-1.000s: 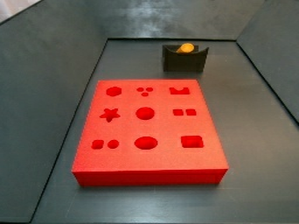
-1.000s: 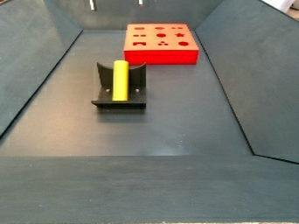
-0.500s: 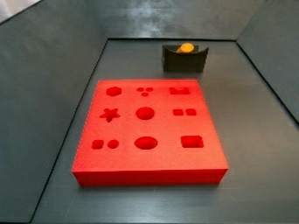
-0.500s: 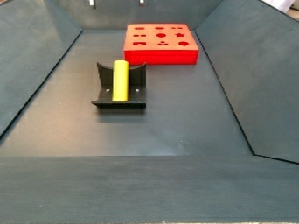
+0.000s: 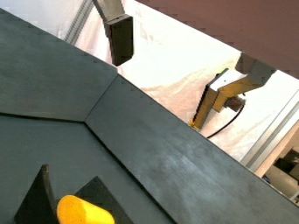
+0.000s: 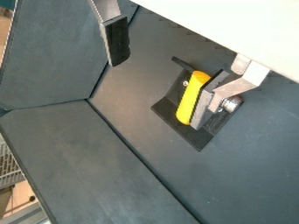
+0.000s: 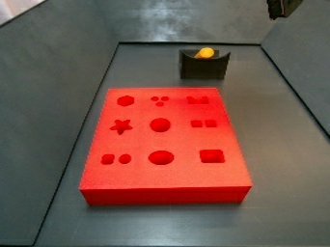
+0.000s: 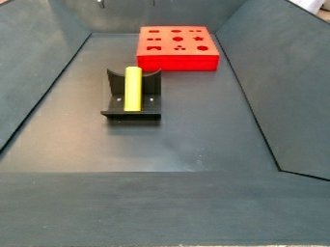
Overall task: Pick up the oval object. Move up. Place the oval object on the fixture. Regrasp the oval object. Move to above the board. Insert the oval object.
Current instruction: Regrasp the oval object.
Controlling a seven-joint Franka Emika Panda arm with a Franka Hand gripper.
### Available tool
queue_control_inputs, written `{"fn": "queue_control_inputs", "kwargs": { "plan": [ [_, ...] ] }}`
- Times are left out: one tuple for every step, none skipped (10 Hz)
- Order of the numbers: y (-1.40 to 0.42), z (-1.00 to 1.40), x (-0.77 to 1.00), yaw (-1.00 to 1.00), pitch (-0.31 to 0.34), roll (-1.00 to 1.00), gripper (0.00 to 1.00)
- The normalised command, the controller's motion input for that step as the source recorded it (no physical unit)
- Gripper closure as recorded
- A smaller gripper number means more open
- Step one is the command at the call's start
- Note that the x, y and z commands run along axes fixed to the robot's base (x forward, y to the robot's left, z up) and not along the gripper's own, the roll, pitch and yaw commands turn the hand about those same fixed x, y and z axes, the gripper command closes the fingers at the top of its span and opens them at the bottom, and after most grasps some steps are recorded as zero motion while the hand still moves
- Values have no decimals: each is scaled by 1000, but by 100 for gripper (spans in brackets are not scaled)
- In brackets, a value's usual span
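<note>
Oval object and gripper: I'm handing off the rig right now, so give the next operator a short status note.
Gripper: open and empty, raised well above the floor; its edge shows at the top corner of a side view.
Oval object: lying in the notch of the fixture, so the pick, lift and placing on the fixture look done.
Board: flat on the floor apart from the fixture, all cut-outs empty.
Left: come down and regrasp the oval object, carry it above the board, insert it.

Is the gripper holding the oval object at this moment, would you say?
No, the oval object lies in the fixture, while the gripper is open and empty above it.
</note>
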Motion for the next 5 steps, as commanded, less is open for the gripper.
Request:
{"fn": "queue_control_inputs", "kwargs": {
  "plan": [
    [76,-1000,30,124,115,235,0],
    [75,-1000,31,129,98,217,0],
    [68,-1000,43,146,61,186,0],
    [61,-1000,53,150,36,144,0],
    [59,-1000,66,142,-2,108,0]
  ]
}}
